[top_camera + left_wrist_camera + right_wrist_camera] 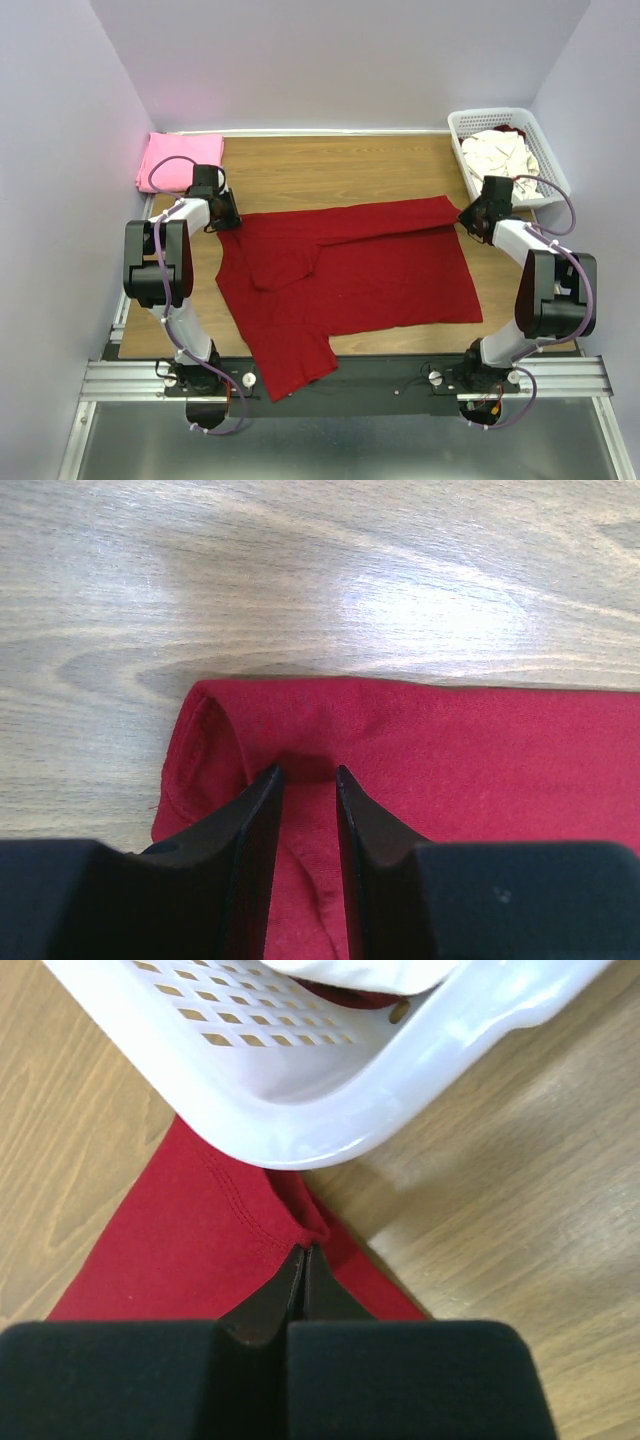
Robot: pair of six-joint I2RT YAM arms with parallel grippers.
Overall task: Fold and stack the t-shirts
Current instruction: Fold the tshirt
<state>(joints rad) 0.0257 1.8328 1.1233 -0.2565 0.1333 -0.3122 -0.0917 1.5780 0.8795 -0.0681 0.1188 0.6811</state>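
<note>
A dark red t-shirt (350,275) lies spread on the wooden table, its far edge folded over toward me. My left gripper (226,212) is at the shirt's far left corner. In the left wrist view the shirt (480,760) lies flat and the gripper (308,772) is narrowly open, its fingers astride a small ridge of cloth. My right gripper (472,218) is at the far right corner. In the right wrist view it (305,1250) is shut on the hem of the shirt (170,1250). A folded bright pink t-shirt (178,160) lies at the back left.
A white lattice basket (458,150) stands at the back right with cream-white shirts (500,155) in it. Its rim (300,1110) is just beyond my right gripper. Walls close in the left, right and far sides. One sleeve hangs over the near table edge (290,380).
</note>
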